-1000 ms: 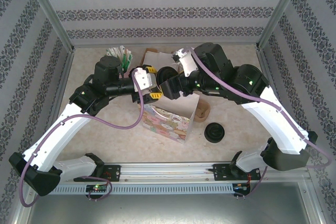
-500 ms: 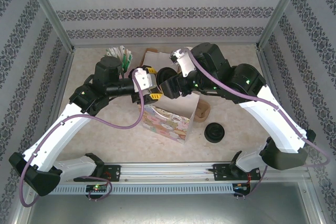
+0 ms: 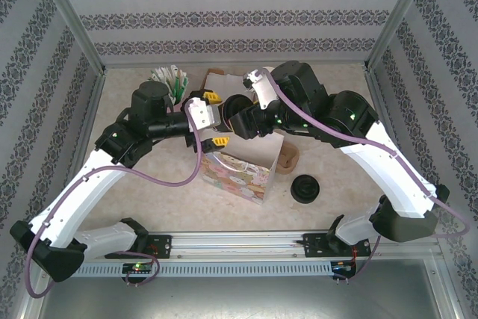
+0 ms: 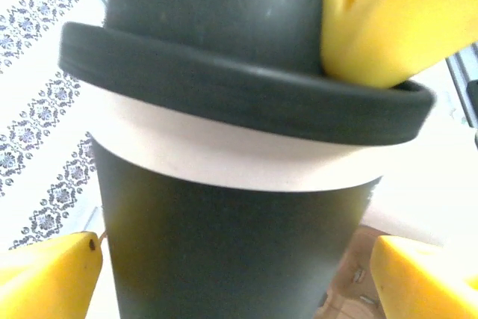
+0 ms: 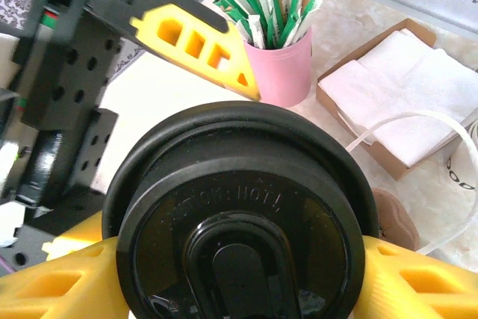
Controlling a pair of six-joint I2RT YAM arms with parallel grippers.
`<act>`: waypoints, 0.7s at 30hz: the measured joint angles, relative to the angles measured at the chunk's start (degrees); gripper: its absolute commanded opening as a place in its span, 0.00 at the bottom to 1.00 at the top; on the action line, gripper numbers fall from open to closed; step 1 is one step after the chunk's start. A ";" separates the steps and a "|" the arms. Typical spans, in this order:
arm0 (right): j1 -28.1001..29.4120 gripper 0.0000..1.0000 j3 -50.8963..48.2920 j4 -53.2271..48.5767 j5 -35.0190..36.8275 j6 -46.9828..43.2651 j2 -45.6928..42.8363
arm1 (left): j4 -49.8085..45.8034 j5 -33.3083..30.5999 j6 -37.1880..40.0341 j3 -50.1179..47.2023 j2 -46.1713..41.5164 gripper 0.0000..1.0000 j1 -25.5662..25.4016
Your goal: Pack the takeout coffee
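Beige marbled table [image 3: 336,87]: a pastel-patterned paper bag [image 3: 237,173] at centre, a brown cardboard sleeve [image 3: 290,158] just right of it, a loose round black plastic lid [image 3: 306,187] lower right, and a pink cup of green-and-white packets [image 3: 166,78] beside a cardboard tray of white napkins [image 3: 215,78], upper left of centre.

Overhead view: bright, even, diffuse light. The patterned walls [image 3: 239,16] look slightly washed out, and the arms throw only faint, soft shadows on the marbled table [image 3: 340,84].

Left wrist view: the takeout coffee [image 4: 231,252] sits so close that its edges smear. The yellow fingertips [image 4: 45,278] at the lower corners are out of focus, and the background burns out to white.

Right wrist view: sharper, with a soft sheen on the glossy black lid [image 5: 239,214]. The yellow fingers [image 5: 429,289] along the bottom edge are blurred.
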 measured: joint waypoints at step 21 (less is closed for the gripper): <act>-0.02 0.63 1.81 -9.31 -1.95 -12.79 1.60 | 11.02 -14.60 -32.46 -15.56 -21.49 1.00 -0.33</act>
